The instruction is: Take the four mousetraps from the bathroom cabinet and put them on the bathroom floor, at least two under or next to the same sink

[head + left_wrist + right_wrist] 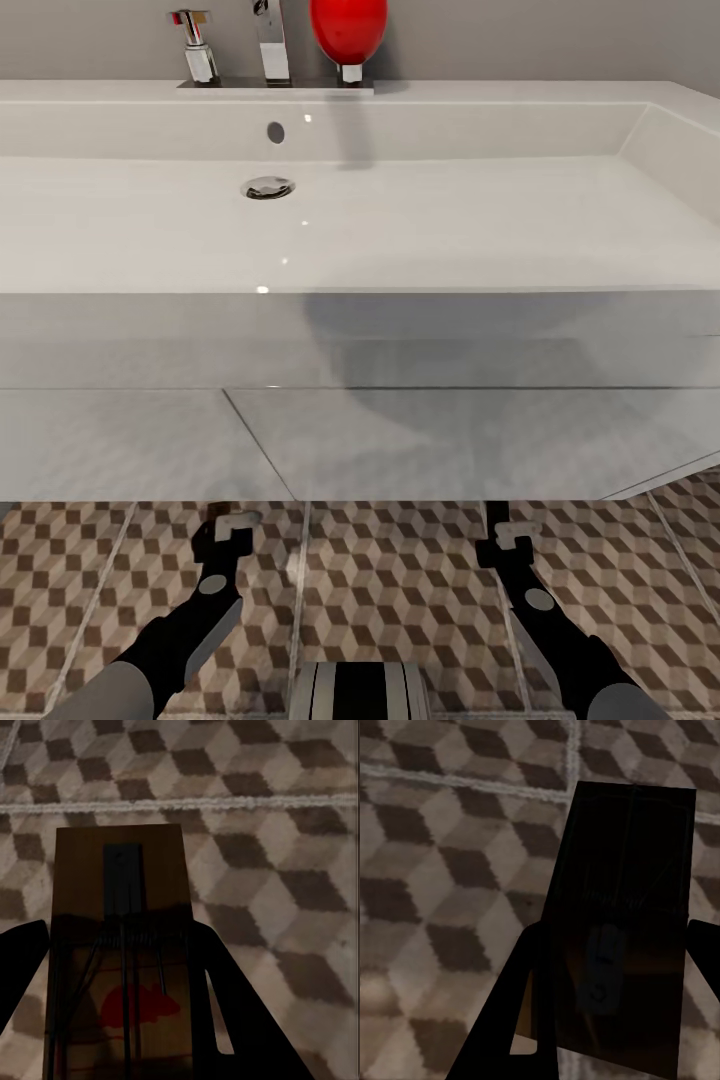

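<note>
We stand square in front of the bathroom sink (400, 230), a wide white wall-hung block whose near edge runs straight across the head view from left to right. Its basin is shallow, with a drain left of centre, a chrome tap (271, 40) on the far ledge and a red bottle (348, 30) just right of the tap. The front face drops to a lower edge, and below that edge the bathroom floor (400, 580) shows, cube-patterned tiles with pale grout lines running toward us.

Both our arms reach forward and down over that floor strip, close to the sink's lower edge. Our left gripper (232, 525) sits near the left grout line; our right gripper (503, 535) sits well apart from it on the right, with bare tiles between the two.

In the left wrist view, our left gripper (124, 1020) is clamped on a mousetrap (120, 892), a brown wooden board with a dark metal bar and a red mouse print; its dark fingers (240, 1020) press both long sides and the far end juts out over the tiles. In the right wrist view, our right gripper (611, 1020) grips a second mousetrap (622, 870), seen dark and in shadow, its far end also standing free above the floor. Whether either board touches the tiles we cannot tell
</note>
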Available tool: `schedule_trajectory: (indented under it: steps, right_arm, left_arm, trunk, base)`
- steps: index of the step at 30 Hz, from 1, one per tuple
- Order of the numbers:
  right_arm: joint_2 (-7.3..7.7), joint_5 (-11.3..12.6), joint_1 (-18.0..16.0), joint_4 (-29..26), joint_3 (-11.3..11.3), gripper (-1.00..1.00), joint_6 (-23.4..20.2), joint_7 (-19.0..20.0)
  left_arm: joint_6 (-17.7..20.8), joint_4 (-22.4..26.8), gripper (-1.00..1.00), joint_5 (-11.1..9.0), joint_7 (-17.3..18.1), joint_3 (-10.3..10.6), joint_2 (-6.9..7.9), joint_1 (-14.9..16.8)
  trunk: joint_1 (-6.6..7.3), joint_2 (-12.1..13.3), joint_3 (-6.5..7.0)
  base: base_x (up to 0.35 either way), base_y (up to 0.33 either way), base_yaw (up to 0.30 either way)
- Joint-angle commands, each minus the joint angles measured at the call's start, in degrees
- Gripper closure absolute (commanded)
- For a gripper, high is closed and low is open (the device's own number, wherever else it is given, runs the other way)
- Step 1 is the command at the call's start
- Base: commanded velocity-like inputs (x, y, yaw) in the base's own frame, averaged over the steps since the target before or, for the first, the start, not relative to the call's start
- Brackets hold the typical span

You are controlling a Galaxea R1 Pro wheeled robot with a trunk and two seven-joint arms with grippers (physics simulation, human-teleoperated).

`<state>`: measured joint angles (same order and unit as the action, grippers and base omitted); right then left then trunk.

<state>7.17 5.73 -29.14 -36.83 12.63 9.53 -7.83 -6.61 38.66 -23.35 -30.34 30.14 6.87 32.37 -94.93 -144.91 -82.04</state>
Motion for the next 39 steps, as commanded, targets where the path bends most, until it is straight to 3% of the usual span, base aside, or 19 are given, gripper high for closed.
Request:
schedule_trajectory:
  steps: [1, 5, 10, 16, 23, 39]
  right_arm:
    - [0.09, 0.6, 0.0, 0.0, 0.5, 1.00, 0.2, -0.4]
    - [0.05, 0.6, 0.0, 0.0, 0.5, 1.00, 0.2, -0.4]
    - [0.04, 0.5, 0.0, 0.0, 0.6, 1.00, 0.2, -0.4]
    - [0.04, 0.5, 0.0, 0.0, 0.6, 1.00, 0.2, -0.4]
    - [0.04, 0.5, 0.0, 0.0, 0.6, 1.00, 0.1, -0.4]
    - [0.05, 0.6, 0.0, 0.0, 0.5, 1.00, 0.2, -0.4]
  left_arm:
    - [-0.3, 0.0, 1.00, -0.6, -0.3, 0.5, 0.06, 0.1]
    - [0.8, 0.0, 1.00, -0.5, -0.2, 0.6, -0.04, 0.1]
    - [7.2, 0.4, 1.00, -0.5, 0.6, 0.1, -0.17, 0.1]
    - [8.6, 0.6, 1.00, -0.6, 0.4, -1.8, -0.60, 0.1]
    - [5.8, 0.6, 1.00, -0.5, 0.3, -3.4, -1.18, 0.1]
    - [1.3, 2.5, 1.00, -0.5, 0.2, -3.9, -1.79, 0.1]
  trunk:
    - [0.01, 0.0, -0.03]
    - [0.01, 0.0, -0.03]
    - [0.01, 0.0, -0.03]
    - [0.01, 0.0, -0.03]
    - [0.01, 0.0, -0.03]
    - [0.01, 0.0, -0.03]
  base:
    - [0.000, 0.000, 0.000]
    - [0.000, 0.000, 0.000]
    - [0.000, 0.000, 0.000]
    - [0.000, 0.000, 0.000]
    - [0.000, 0.000, 0.000]
    - [0.000, 0.000, 0.000]
